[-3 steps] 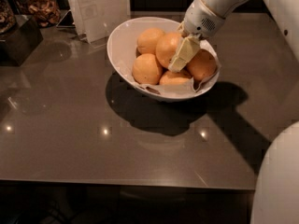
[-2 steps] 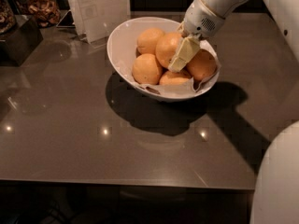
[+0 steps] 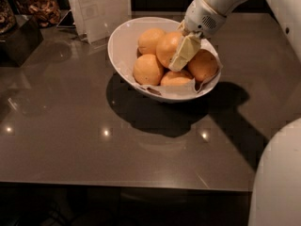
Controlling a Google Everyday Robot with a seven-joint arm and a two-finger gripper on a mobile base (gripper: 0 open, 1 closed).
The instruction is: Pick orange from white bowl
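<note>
The white bowl (image 3: 123, 46) stands on the dark counter and holds several oranges on a thin paper liner. The orange (image 3: 165, 45) lies in the middle of the pile, highest of them. My gripper (image 3: 180, 55) reaches down into the bowl from the upper right, and its pale tip lies against the right side of that orange. Other oranges lie to the back left (image 3: 149, 39), front left (image 3: 147, 69), front (image 3: 176, 78) and right (image 3: 203, 65).
A white sign (image 3: 99, 8) stands just behind the bowl on the left. A dark box (image 3: 19, 39) and a container of snacks (image 3: 40, 6) are at the far left. My white robot body (image 3: 277, 182) fills the lower right corner.
</note>
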